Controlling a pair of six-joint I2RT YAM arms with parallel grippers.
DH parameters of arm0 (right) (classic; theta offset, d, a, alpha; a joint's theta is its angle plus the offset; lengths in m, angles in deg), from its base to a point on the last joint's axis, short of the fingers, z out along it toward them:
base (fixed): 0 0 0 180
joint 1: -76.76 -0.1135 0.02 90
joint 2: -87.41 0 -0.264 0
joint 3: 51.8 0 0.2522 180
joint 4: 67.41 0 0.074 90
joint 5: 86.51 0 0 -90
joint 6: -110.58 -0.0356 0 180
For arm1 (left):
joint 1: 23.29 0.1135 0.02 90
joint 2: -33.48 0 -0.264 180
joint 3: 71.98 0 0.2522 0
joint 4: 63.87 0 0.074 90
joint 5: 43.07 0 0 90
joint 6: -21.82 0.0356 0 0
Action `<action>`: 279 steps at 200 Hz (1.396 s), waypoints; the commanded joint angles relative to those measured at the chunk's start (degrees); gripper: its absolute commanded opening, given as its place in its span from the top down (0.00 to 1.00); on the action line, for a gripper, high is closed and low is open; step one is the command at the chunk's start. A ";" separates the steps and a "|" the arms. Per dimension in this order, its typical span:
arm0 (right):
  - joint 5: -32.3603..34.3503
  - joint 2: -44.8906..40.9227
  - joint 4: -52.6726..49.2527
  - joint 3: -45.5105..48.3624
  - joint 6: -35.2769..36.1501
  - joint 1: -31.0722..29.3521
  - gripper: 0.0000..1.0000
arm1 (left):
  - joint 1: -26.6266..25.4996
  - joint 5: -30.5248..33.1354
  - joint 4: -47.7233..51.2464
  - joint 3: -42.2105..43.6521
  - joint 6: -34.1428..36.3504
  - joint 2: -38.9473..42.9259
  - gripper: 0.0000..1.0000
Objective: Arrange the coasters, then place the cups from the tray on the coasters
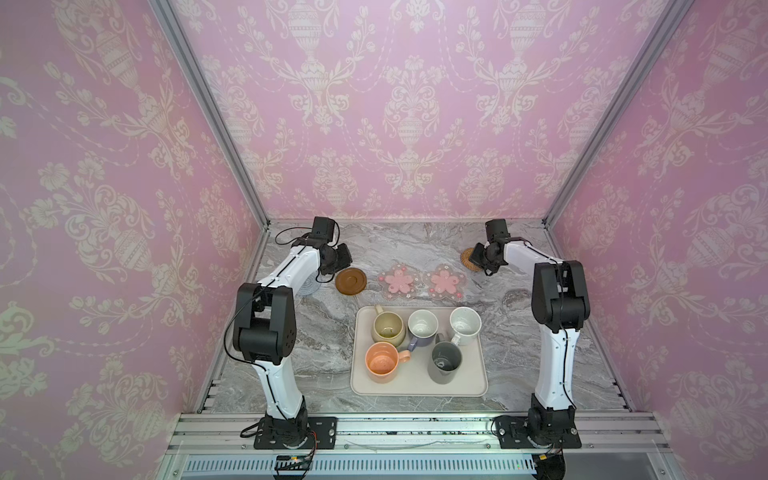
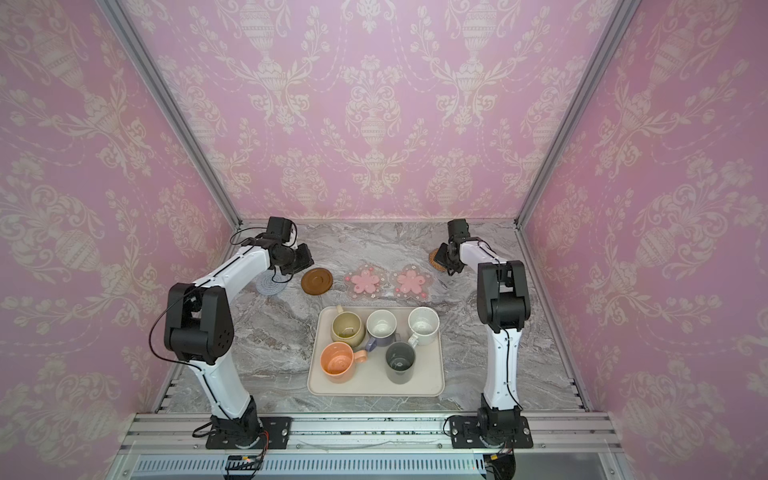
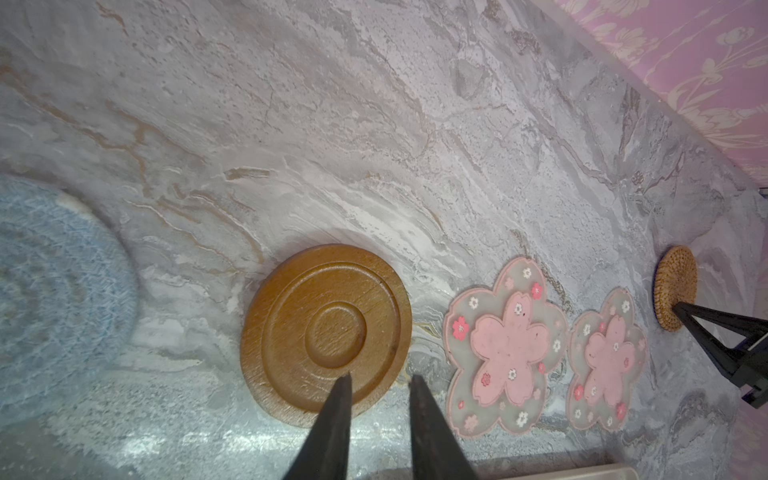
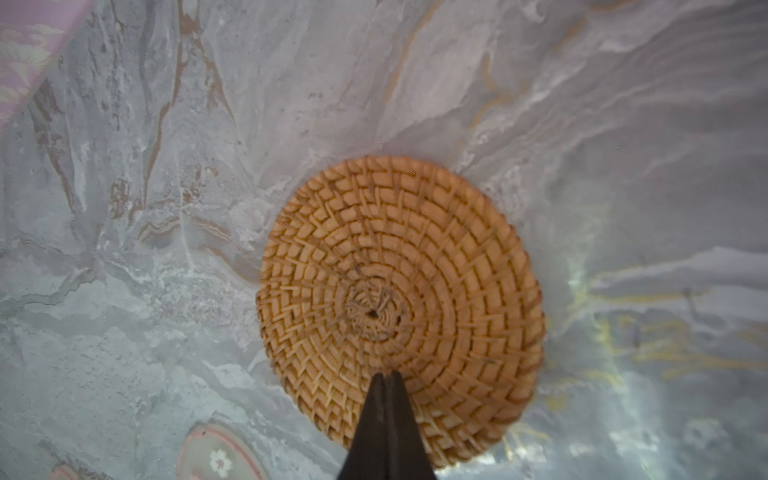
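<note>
So the five coasters sit in a rough row across the far part of the grey marbled table (image 1: 316,345), and none of the mugs has left the big cream-beige rounded tray (image 1: 415,386) at about 6 o'clock of that row. Going across in both top views: the blue-grey woven round coaster (image 2: 270,286) is mostly tucked under the left arm, then the dark brown wooden disc coaster (image 1: 351,281), then the two translucent pink flower-shaped coasters (image 1: 400,280) (image 1: 444,281) nearly touching each other, and the tan rattan round coaster (image 4: 401,307) off at roughly 2 o'clock from the tray, a bit farther back than the rest. The left end effector (image 3: 380,380) has its two dark fingers a little apart with nothing between them, hanging over the near edge of the brown disc; one tip is over the disc, the other over bare table just beside it. The right end effector (image 4: 385,376) has its fingers pressed together, tips over and well inside the edge of the rattan coaster. Can't tell from the wrist view whether it's touching the coaster or just sitting over it. On the tray: squat olive-yellow mug (image 1: 388,328) at the far left, lavender mug with white inside (image 1: 422,326) in the far middle, white speckled mug (image 1: 465,325) far right, peach-orange mug (image 1: 382,362) near left, tall dark grey mug (image 1: 446,361) near right, all upright.
</note>
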 commanded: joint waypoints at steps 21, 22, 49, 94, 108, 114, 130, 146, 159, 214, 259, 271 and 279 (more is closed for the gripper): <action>1.14 -6.02 0.11 6.90 0.54 1.55 1.00 | -0.75 -0.98 0.96 0.69 -0.96 4.30 0.72; 1.05 -6.16 0.19 7.00 0.48 1.58 1.00 | -0.79 -0.98 0.96 0.74 -0.98 4.35 0.72; 0.52 -9.20 1.41 11.30 0.42 1.90 1.00 | -0.77 -0.71 1.65 1.15 -0.81 5.35 0.72; 1.70 -12.08 1.13 14.91 1.37 2.19 1.00 | -0.91 -0.46 2.20 2.01 -0.75 7.38 0.71; 1.91 -12.61 0.99 15.36 1.53 2.29 1.00 | -0.89 -0.37 2.40 2.29 -0.74 7.89 0.71; 1.92 -12.77 1.02 15.68 1.55 2.32 1.00 | -0.90 -0.28 2.44 2.45 -0.74 7.99 0.71; 1.88 -13.40 1.26 16.05 1.50 2.53 1.00 | -0.91 -0.19 2.55 2.71 -0.74 8.54 0.71; 1.50 -14.25 1.83 16.17 1.86 2.59 1.00 | -0.85 0.12 2.71 2.93 -0.70 8.93 0.71; 1.26 -15.13 2.02 16.02 2.16 2.54 1.00 | -0.91 0.24 2.67 3.07 -0.65 9.07 0.71; -1.82 -14.81 5.32 14.86 2.13 2.57 0.89 | -1.05 -0.10 2.13 3.40 -0.83 8.46 0.71; -5.71 -10.44 10.94 13.28 -2.35 2.43 0.77 | -1.01 0.95 2.02 3.53 -0.12 7.80 0.71; -6.91 -9.20 12.10 12.50 -3.46 2.33 0.75 | -1.06 0.96 1.97 3.44 0.05 7.20 0.71; -7.22 -8.49 12.67 11.93 -3.96 2.25 0.75 | -1.02 0.80 1.93 3.36 0.19 6.72 0.71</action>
